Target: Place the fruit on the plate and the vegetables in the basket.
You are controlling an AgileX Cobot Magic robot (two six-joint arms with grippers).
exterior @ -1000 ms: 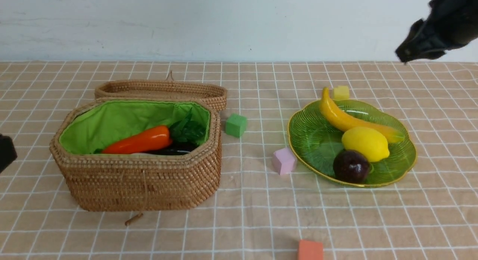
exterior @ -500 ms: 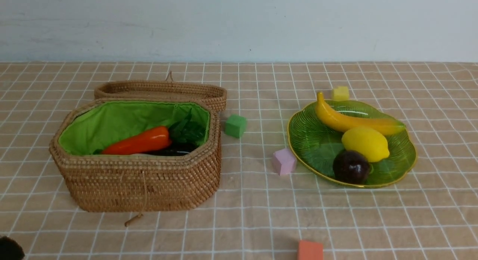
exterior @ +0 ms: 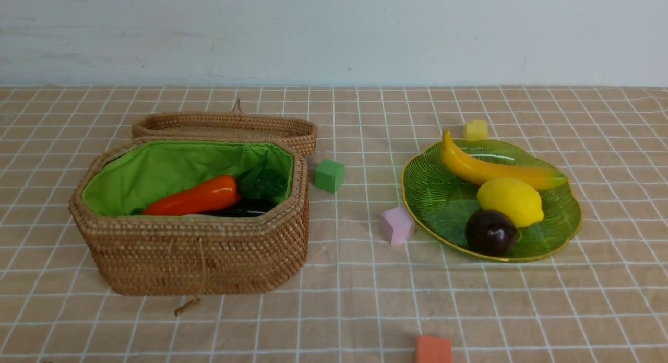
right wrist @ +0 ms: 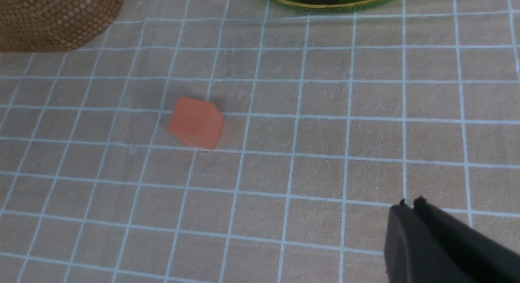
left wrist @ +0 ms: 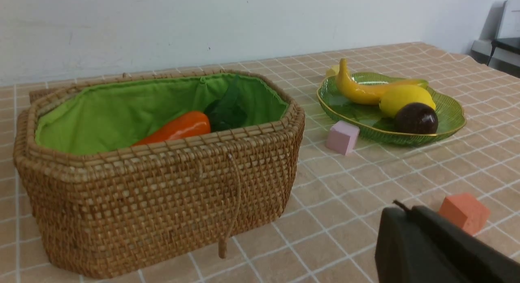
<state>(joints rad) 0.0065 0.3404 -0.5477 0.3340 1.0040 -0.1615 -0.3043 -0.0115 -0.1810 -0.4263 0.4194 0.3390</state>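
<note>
Leftmost on the checked beige cloth (exterior: 334, 300) sits the basket (exterior: 198, 258), a deep octagon of tightly woven brown wicker lined with bright green fabric; its shallow wicker lid (exterior: 224, 125) lies just behind it. Inside, a glossy orange-red carrot-like vegetable (exterior: 195, 196) slants across the lining, a separate dark green vegetable at its thick end and a shiny dark eggplant (exterior: 240, 210) partly hidden below it. A matte green foam cube (exterior: 329, 175) stands just past the basket's right end, then a pink cube (exterior: 396, 225) touching or nearly touching the plate (exterior: 433, 196), a ribbed translucent green glass dish with a scalloped gold rim. On it rest the curved banana (exterior: 485, 167), the pebbled lemon (exterior: 510, 201) and the smooth dark mangosteen (exterior: 491, 232), pressed close together. A yellow cube (exterior: 476, 129) sits behind the plate; an orange cube (exterior: 433, 349) lies well forward. Nothing blocks either container. The left gripper (left wrist: 402, 207) and right gripper (right wrist: 408, 201), black and blunt, are both clenched on nothing above bare cloth.
</note>
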